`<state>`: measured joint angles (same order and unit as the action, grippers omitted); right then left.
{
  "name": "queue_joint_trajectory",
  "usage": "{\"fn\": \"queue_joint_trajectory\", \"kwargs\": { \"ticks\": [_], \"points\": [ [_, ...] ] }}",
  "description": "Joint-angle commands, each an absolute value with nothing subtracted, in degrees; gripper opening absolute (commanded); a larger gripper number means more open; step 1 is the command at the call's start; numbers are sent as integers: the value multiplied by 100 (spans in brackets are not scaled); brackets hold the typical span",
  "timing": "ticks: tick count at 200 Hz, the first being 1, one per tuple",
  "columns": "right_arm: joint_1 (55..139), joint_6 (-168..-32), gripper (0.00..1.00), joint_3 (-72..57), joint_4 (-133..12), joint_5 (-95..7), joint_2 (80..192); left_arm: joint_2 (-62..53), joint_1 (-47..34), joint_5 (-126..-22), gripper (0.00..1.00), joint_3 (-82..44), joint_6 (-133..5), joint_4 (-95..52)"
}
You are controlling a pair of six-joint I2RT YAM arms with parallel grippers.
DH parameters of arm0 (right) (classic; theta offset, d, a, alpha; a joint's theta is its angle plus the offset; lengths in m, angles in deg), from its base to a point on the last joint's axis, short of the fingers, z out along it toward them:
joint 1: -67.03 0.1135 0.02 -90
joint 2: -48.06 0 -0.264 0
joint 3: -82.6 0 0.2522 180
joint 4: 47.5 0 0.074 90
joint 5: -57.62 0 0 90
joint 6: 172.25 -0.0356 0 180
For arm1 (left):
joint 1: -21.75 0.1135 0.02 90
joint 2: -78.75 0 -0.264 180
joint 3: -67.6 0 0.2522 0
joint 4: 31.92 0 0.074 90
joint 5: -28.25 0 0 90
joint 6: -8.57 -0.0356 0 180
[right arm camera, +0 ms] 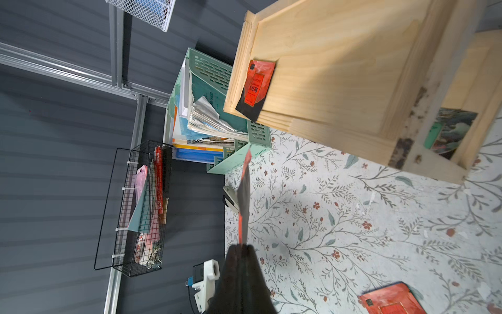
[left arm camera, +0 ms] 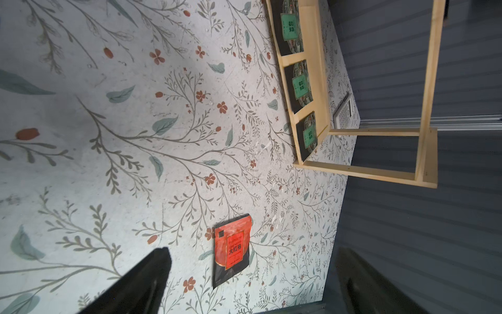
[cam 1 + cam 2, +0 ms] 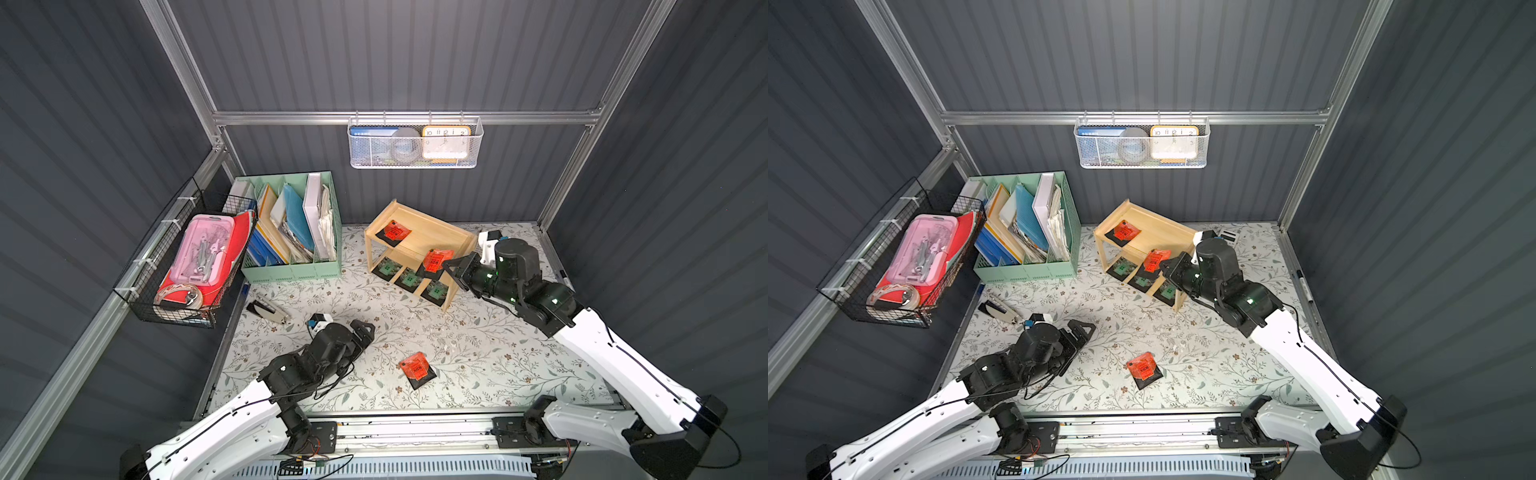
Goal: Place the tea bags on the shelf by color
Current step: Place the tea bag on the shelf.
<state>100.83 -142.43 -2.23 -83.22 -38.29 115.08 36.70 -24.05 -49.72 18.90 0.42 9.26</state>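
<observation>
Tea bag, a flat black red-orange-labelled sachet (image 3: 435,260), is pinched edge-on in the right gripper (image 3: 448,264), at the top board of the light wooden two-tier shelf (image 3: 432,234) just ahead; better to reach further in, lay it flat, then release.

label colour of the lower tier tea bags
Green; the tea bags show best in left wrist view.

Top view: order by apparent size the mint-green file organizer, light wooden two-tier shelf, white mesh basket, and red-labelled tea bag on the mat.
Mint-green file organizer, largest.
Light wooden two-tier shelf and white mesh basket: alike; basket hangs higher, so unranked.
Red-labelled tea bag on the mat, smallest.
</observation>
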Motion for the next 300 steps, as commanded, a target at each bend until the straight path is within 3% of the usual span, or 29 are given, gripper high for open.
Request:
{"fn": "queue_joint_trajectory", "kwargs": {
  "ticks": [1, 143, 300],
  "points": [
    [9959, -14306, 0, -472, -8054, -3913, 11657, 3610, -2406, -4737, 100, 1736, -203, 850],
    [9436, -14794, 0, -1134, -7642, -4010, 13052, 3182, -2407, -4576, 100, 1517, -347, 544],
    [9445, -15179, 0, -1959, -7759, -4072, 14355, 3580, -2406, -4277, 100, 1571, -206, 961]
  ]
}}
